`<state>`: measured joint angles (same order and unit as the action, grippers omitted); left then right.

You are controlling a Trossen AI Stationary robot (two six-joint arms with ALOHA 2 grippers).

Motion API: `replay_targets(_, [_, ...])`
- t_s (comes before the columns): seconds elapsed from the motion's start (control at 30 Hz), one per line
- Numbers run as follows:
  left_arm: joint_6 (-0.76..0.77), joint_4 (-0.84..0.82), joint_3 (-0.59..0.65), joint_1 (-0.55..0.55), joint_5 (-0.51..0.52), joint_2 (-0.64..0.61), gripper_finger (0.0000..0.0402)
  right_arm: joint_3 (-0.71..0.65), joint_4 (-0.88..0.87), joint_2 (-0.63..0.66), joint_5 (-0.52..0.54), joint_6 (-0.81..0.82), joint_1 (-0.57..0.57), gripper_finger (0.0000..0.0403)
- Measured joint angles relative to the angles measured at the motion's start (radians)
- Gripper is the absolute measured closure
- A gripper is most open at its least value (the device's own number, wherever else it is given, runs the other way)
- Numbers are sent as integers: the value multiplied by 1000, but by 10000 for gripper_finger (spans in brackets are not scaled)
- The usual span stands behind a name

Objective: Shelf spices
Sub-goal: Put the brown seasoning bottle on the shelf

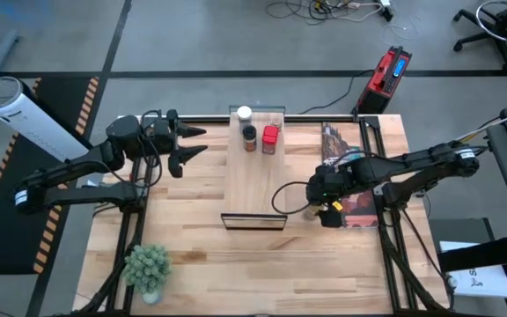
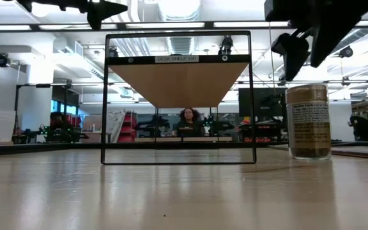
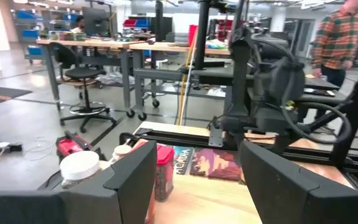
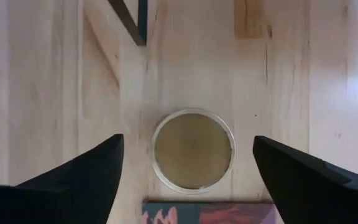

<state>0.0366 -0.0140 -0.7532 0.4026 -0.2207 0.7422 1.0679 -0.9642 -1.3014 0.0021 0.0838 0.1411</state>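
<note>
The shelf (image 1: 253, 180), a pale board on a thin dark frame, stands mid-table. At its 12 o'clock end stand four spices upright: white-capped jar (image 1: 244, 114), dark jar (image 1: 250, 136), red tin (image 1: 270, 139), small pale-lidded jar. The tan-topped jar (image 4: 192, 149) stands upright on the tabletop at the shelf's 4 o'clock.

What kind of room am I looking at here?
Probably a robotics lab or workshop: two arms mounted at a wooden table, workbenches and a rolling chair behind, cables on a bare grey floor.

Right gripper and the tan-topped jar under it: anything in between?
Nothing. In the right wrist view the right gripper hangs open straight above the tan-topped jar, with bare tabletop and the edge of a colourful book around it.
</note>
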Motion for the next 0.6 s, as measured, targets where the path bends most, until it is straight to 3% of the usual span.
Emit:
replay_targets(0.27, [9, -12, 0, 0, 4, -2, 182, 38, -66, -78, 8, -276, 62, 83])
replay_targets(0.6, [30, -12, 0, 0, 4, -1, 182, 102, -162, -100, 106, -618, 88, 83])
